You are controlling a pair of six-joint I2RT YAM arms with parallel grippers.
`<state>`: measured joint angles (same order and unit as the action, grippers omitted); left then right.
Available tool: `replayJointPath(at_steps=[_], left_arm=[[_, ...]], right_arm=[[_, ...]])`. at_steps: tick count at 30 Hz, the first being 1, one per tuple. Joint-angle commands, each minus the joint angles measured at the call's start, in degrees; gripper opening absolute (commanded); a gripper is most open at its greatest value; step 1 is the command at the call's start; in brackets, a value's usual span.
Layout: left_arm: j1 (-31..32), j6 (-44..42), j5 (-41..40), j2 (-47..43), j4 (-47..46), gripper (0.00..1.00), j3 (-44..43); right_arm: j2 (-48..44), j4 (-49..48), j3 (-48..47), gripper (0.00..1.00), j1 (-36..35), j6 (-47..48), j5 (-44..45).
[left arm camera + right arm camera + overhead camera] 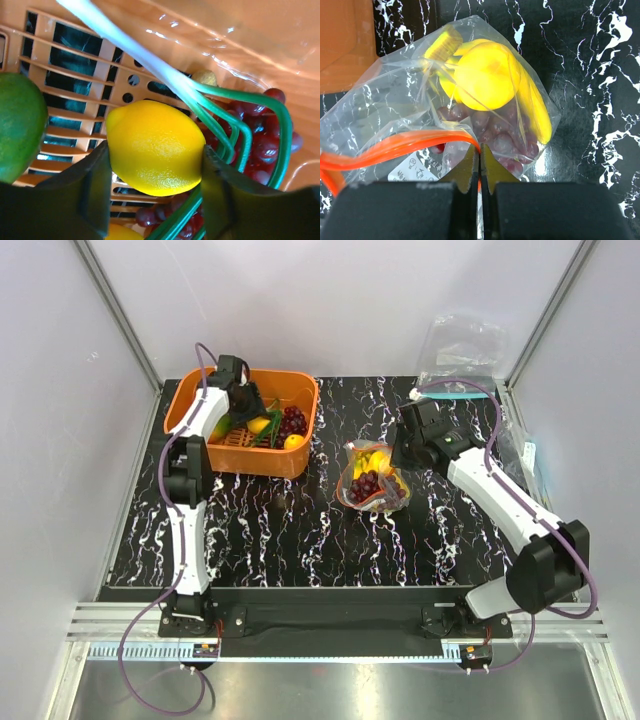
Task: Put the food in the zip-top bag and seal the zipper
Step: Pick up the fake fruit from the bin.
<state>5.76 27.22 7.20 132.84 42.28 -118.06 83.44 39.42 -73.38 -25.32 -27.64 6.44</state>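
The zip-top bag (372, 485) lies mid-table, holding a yellow banana bunch (535, 110), a yellow lemon piece (482, 75) and purple grapes (500, 135). My right gripper (480, 157) is shut on the bag's red-orange zipper (400, 145), which curves off to the left, and it sits at the bag's right side in the top view (400, 455). My left gripper (155, 150) is down in the orange basket (300, 385), and both fingers press the sides of a yellow lemon (155, 147).
The basket also holds a green mango (17, 125), red grapes, a green onion (265, 140) and another yellow piece (117, 232). Clear bags with a teal strip (460, 350) lie at the back right. Grey walls enclose the table.
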Motion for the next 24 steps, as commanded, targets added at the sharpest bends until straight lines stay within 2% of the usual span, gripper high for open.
replayJointPath(at_steps=[1, 11, 20, 24], left_arm=[[-0.14, 1.69, 2.12, -1.78, -4.65, 0.38, 0.79], [0.04, 1.25, 1.24, -31.72, -11.08, 0.35, 23.20], [2.14, -1.20, -4.74, -46.77, -13.19, 0.35, 33.33], [3.99, -1.99, 0.26, -50.30, -13.72, 0.32, 34.65]], right_arm=[[-3.98, 0.74, -0.62, 0.00, 0.45, 1.27, 0.68], [-8.12, 1.71, 2.19, 0.00, 0.45, -0.13, 0.33], [-6.71, 4.44, 2.37, 0.00, 0.36, -0.22, -2.57], [-6.71, 4.44, 1.93, 0.00, 0.45, 0.57, -4.32]])
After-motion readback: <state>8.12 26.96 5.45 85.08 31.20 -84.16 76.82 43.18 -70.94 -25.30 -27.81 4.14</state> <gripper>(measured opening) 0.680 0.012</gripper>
